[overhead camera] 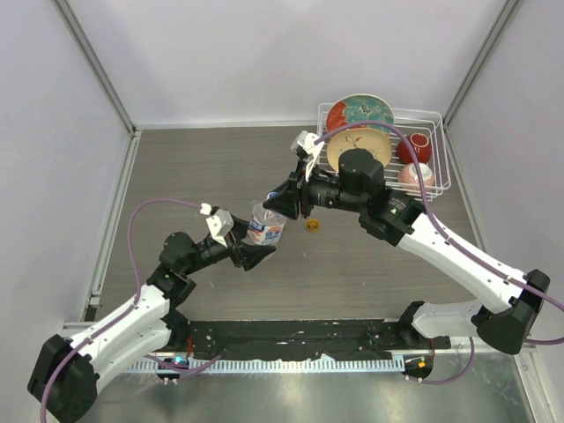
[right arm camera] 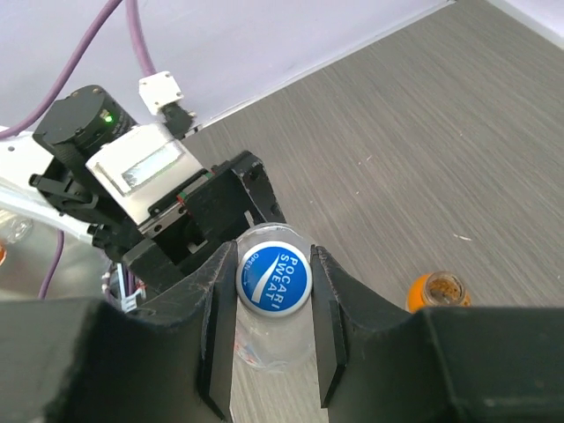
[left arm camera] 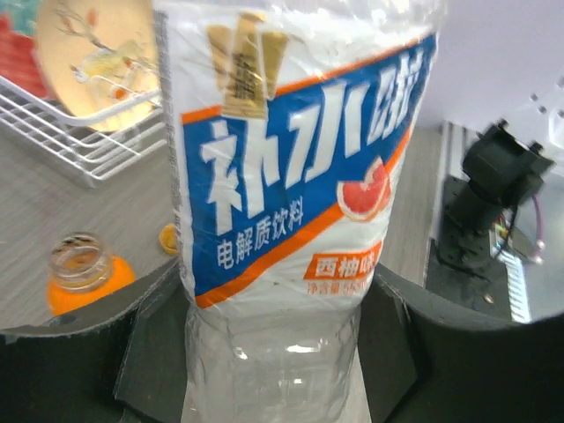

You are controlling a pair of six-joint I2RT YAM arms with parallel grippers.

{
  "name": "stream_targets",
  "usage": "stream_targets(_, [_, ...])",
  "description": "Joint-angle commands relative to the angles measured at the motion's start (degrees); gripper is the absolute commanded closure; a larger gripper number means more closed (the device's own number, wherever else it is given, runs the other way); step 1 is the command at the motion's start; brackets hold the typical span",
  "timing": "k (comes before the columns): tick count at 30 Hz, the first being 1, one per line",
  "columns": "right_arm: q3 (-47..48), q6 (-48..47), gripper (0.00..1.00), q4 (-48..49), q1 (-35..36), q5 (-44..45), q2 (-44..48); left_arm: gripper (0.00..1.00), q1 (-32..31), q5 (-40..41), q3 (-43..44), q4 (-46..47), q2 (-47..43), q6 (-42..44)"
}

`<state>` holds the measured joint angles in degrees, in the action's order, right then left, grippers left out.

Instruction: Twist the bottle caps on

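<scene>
Watching the right wrist feed, I saw the right gripper [right arm camera: 273, 264] closed on the blue cap [right arm camera: 274, 278], which sat at the neck of the water bottle [left arm camera: 291, 176]. The left gripper [left arm camera: 273, 308] was opening around that bottle's clear lower body. My main worry was cross-threading: I could not tell whether the cap sat square on the neck, and a tilted start would jam it. The thin plastic could also buckle or spin between the left fingers under torque. In the top view the amber cap [overhead camera: 312, 224] lay loose on the table [overhead camera: 220, 167] at about 3 o'clock from the bottle, near enough for a swinging wrist to knock it away. The open orange bottle [left arm camera: 81, 275] stood at 8 o'clock in the left wrist view.
</scene>
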<state>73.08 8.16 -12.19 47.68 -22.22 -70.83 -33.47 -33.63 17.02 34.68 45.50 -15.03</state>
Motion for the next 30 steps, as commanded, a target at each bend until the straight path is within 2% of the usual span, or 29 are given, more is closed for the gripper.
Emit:
stream_targets(1, [2.1,-0.8,0.99,-1.7,0.4,4.3,-1.1,0.23,2.9,8.4,1.1,1.9,-5.8,-1.2])
stream_targets(2, [2.2,-0.7,0.99,-1.6,0.4,4.6,-1.7,0.01,3.2,8.1,0.8,-0.1,-7.1,-1.2])
stream_targets(3, [2.4,-0.8,0.99,-1.5,0.4,5.0,-2.1,0.00,3.4,8.6,0.6,-1.5,-10.0,-0.5])
stream_targets(10, [8.3,-1.7,0.99,-1.8,0.9,6.0,-7.7,0.00,3.4,18.0,-0.8,-18.7,-27.6,3.6])
stream_targets(14, [12.2,-2.2,0.99,-2.0,1.9,6.8,-12.0,0.00,3.4,32.3,0.0,-21.4,-33.2,8.7])
stream_targets(19, [19.5,-3.1,0.99,-2.6,4.2,7.1,-20.0,0.00,3.4,49.2,6.6,-28.2,-33.8,17.9])
stream_targets(22, [25.0,-4.9,0.99,-3.9,6.1,8.5,-26.2,0.00,3.4,57.3,8.6,-29.8,-34.8,19.1])
stream_targets(26, [31.8,-5.9,0.99,-4.5,7.2,10.3,-33.9,0.00,3.4,61.8,8.6,-29.1,-40.2,22.4])
stream_targets(30, [41.0,-7.9,0.99,-5.0,9.3,14.6,-42.6,0.00,3.4,65.9,11.0,-26.9,-40.6,25.7])
